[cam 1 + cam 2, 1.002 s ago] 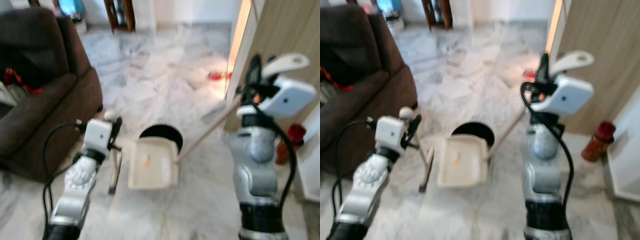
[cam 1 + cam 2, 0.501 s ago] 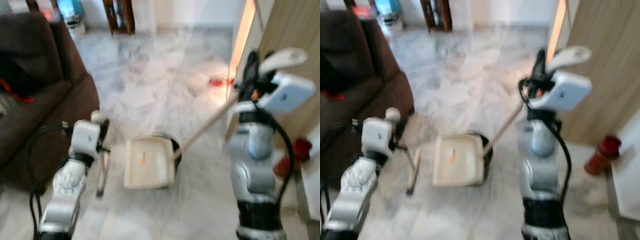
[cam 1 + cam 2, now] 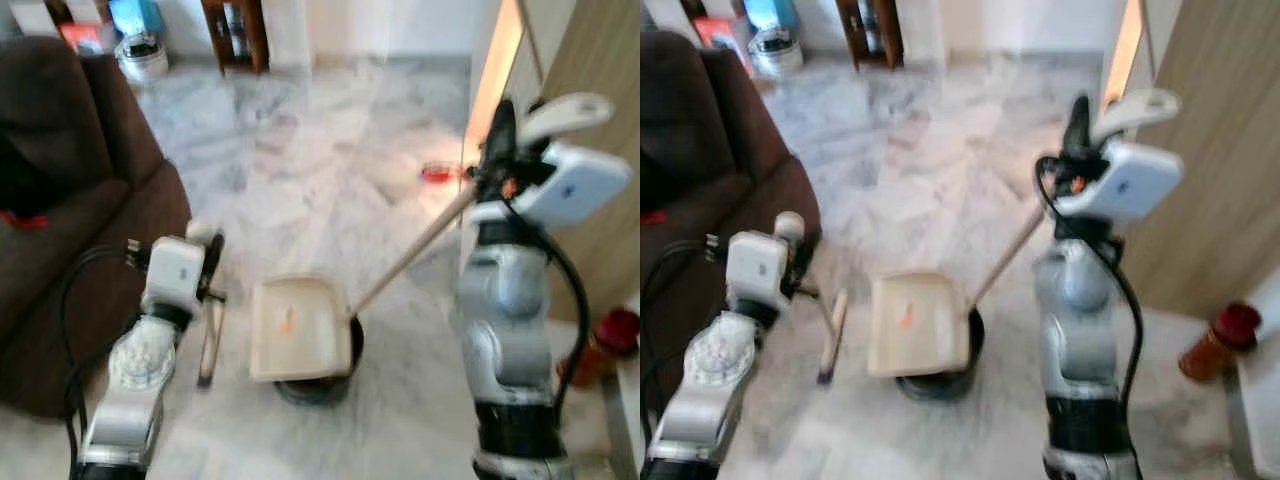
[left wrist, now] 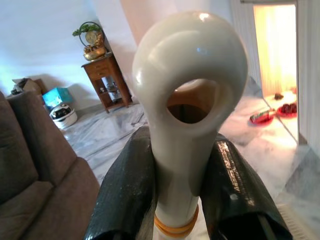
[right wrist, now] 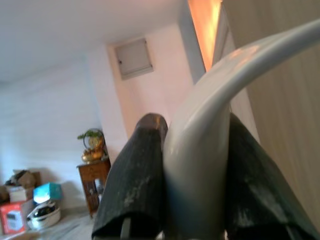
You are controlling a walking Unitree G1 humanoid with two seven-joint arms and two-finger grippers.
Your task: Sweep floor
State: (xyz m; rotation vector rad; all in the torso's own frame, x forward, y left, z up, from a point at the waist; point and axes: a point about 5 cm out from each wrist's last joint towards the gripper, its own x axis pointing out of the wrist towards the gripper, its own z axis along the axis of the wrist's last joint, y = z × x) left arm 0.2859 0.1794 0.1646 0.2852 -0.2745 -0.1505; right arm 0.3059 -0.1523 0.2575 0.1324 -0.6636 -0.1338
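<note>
A cream dustpan point(image 3: 296, 328) with a small orange scrap in it hangs over a round black bin point(image 3: 322, 372) on the marble floor. Its long handle point(image 3: 412, 250) slants up to my right gripper point(image 3: 503, 135), which is shut on the pale curved grip point(image 5: 210, 130). My left gripper point(image 3: 208, 258) is shut on the cream looped handle point(image 4: 187, 100) of a small brush point(image 3: 210, 340), whose head hangs down just left of the dustpan. Black fingers point(image 4: 130, 195) press both sides of that handle.
A dark brown sofa point(image 3: 70, 220) fills the left side. A wooden panel point(image 3: 590, 130) rises on the right, with a red bottle point(image 3: 610, 335) at its foot. A red item point(image 3: 438, 174) lies near the lit doorway. A wooden side table point(image 3: 232, 30) and white pot point(image 3: 140, 58) stand far back.
The view has shifted, so the camera moved. The dustpan now hangs over the black bin and covers most of it, where earlier the bin showed behind it. Both grips are unchanged.
</note>
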